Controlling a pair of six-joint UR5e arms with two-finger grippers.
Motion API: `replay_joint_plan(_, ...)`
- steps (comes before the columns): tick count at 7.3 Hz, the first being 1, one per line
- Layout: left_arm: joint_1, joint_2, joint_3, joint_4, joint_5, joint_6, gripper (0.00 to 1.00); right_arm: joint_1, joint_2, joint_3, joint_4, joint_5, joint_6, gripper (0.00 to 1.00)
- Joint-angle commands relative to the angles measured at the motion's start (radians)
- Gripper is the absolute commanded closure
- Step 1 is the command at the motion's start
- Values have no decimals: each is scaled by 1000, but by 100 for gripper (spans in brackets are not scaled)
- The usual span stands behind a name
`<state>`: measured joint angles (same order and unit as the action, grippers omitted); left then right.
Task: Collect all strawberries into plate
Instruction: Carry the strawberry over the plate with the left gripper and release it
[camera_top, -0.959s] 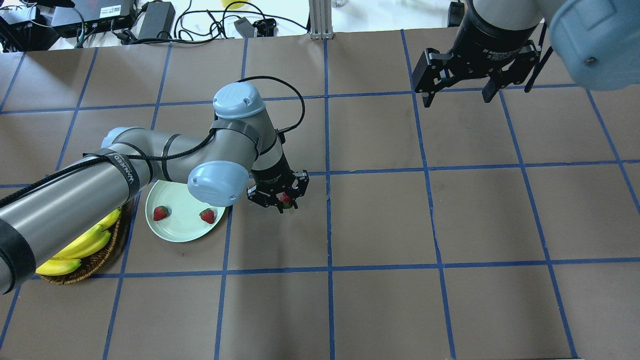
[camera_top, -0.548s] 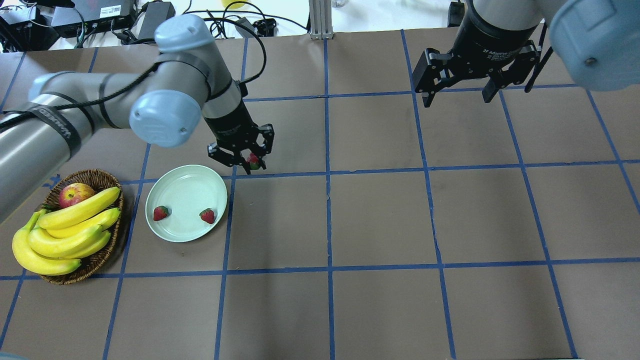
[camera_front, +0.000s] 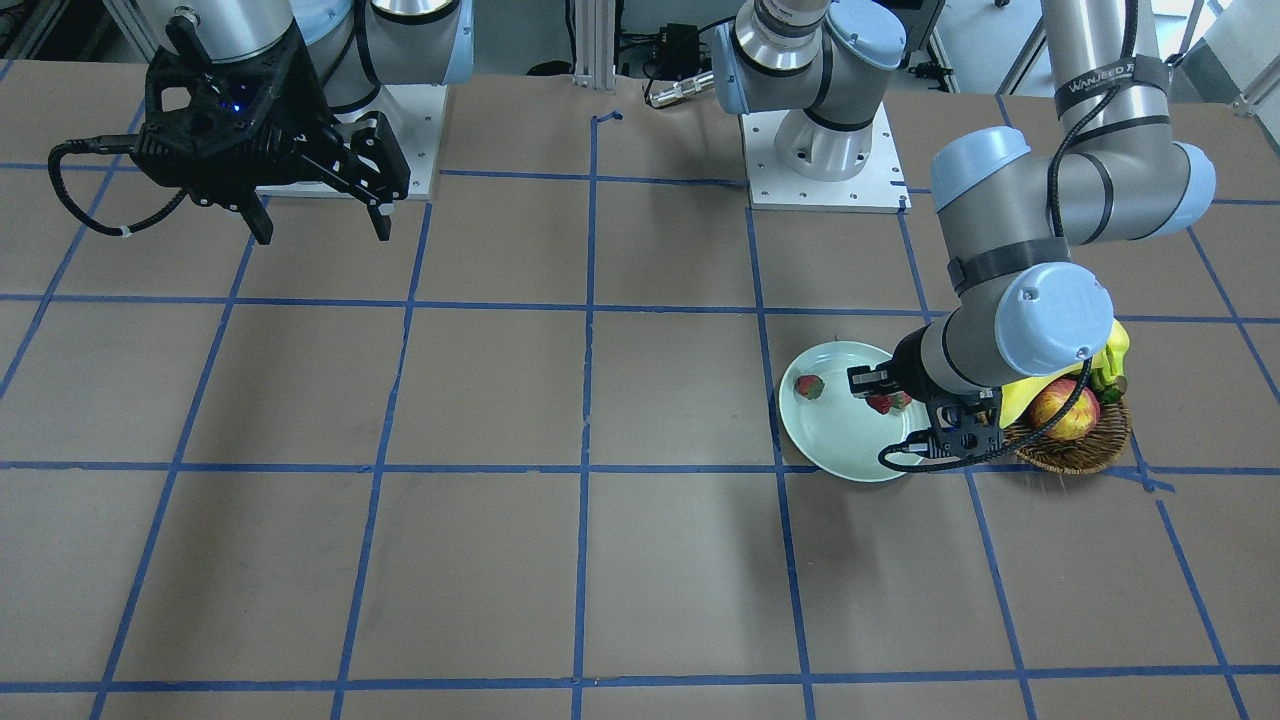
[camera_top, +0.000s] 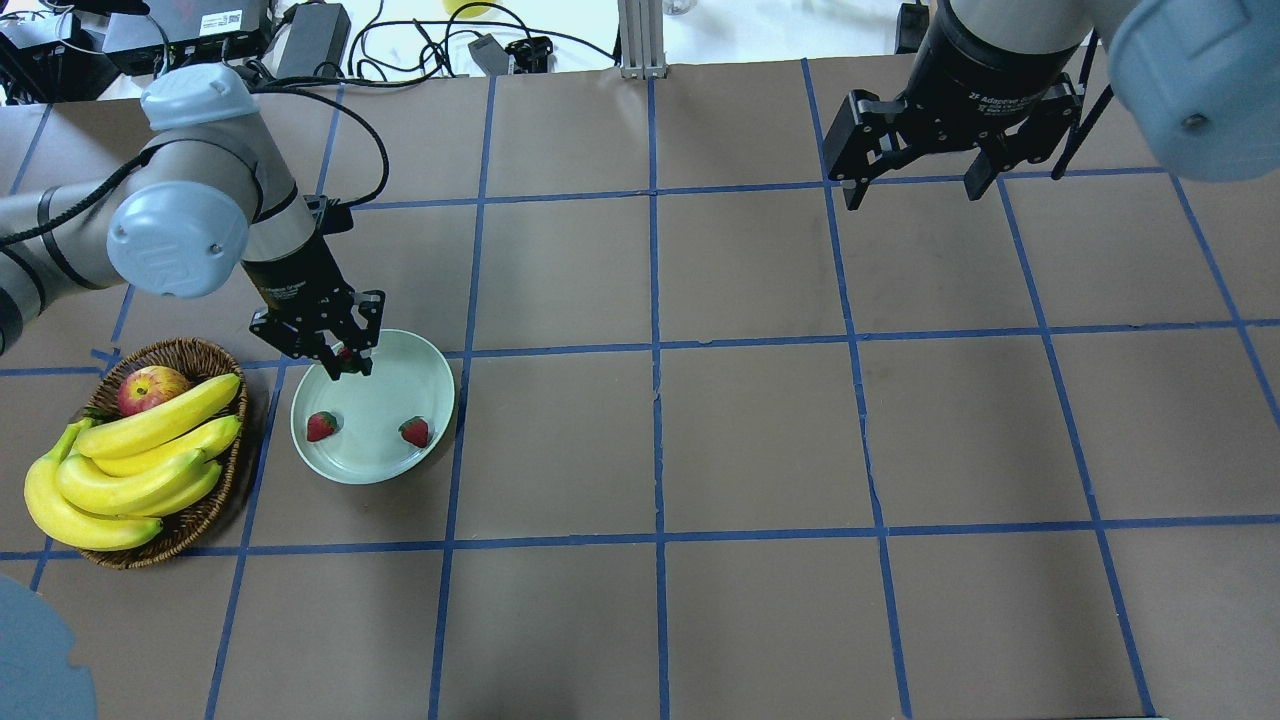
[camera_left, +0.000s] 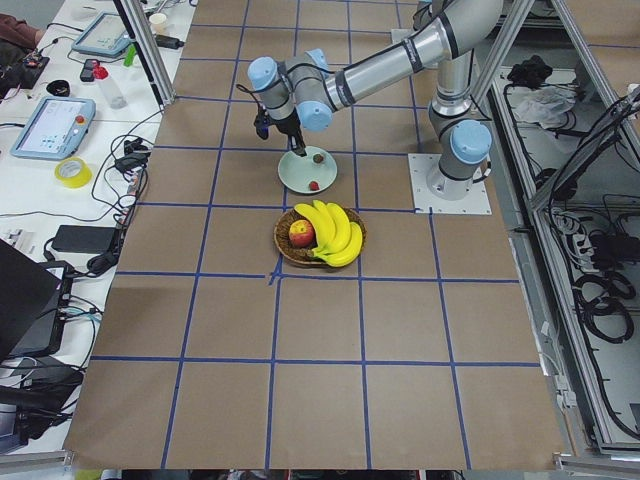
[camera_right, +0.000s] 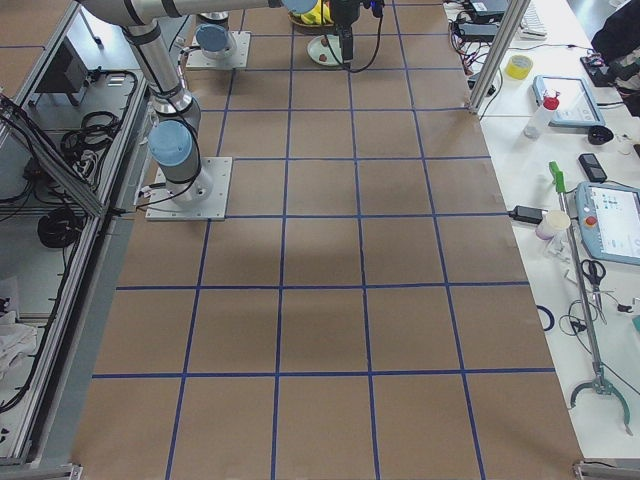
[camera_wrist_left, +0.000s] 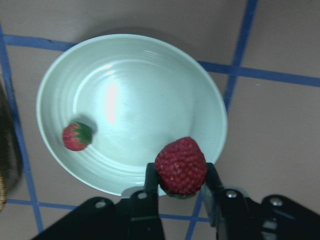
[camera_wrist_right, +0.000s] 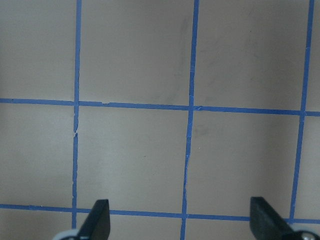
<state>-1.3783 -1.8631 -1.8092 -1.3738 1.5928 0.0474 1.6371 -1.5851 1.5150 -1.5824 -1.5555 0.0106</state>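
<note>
So the left claw (camera_top: 343, 362) is clenched on a strawberry (camera_top: 345, 353) and hangs right over the far rim of the mint-green plate (camera_top: 375, 460). From the wrist cam, the berry sits over the rim itself, partly above the dish and partly above the worktop (camera_top: 760, 450). I can't tell how high above the plate it is.

Inside the plate, on the side toward the robot, two more strawberries lie flat. One (camera_top: 321, 426) is by the rim on the basket side and the other (camera_top: 414, 432) is by the opposite rim. They're apart from each other, with bare glossy plate between them and across the whole middle.

The plate sits at a crossing of the blue tape lines (camera_top: 655, 440), and its far and right rims overlap the tape.

Just beside the plate on the robot's left is the wicker basket (camera_top: 205, 505), with only a thin strip of worktop between the two rims. It holds a bunch of bananas (camera_top: 140, 460) that hangs out past the basket edge on the side away from the plate, plus an apple (camera_top: 152, 388).

On the plate's other side there's a long run of taped brown worktop. Way off past it, up by the far edge, the right claw (camera_top: 914, 198) hovers high, released, with its fingers spread wide and nothing between them.
</note>
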Motion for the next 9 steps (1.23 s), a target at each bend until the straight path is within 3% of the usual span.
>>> replay_joint_plan(1, 18, -13, -87, 100, -107, 20, 100, 3, -1, -10, 1, 0, -3, 0)
replay_joint_plan(2, 18, -19, -85, 108, -102, 28, 95, 0, -1, -13, 1, 0, 2, 0)
replay_joint_plan(3, 19, -18, -84, 110, -96, 37, 1, 3, -1, -15, -2, 0, -4, 0)
replay_joint_plan(5, 27, 4, -52, 102, -85, 42, 0, 3, -1, -16, -1, 2, -4, 0)
replay_joint_plan(6, 25, 15, -15, 67, -24, 28, 0, 6, -3, -16, 4, 0, -4, 0)
replay_joint_plan(9, 5, 105, 202, -150, -7, 26, 0, 10, -6, -13, 4, 0, -4, 0)
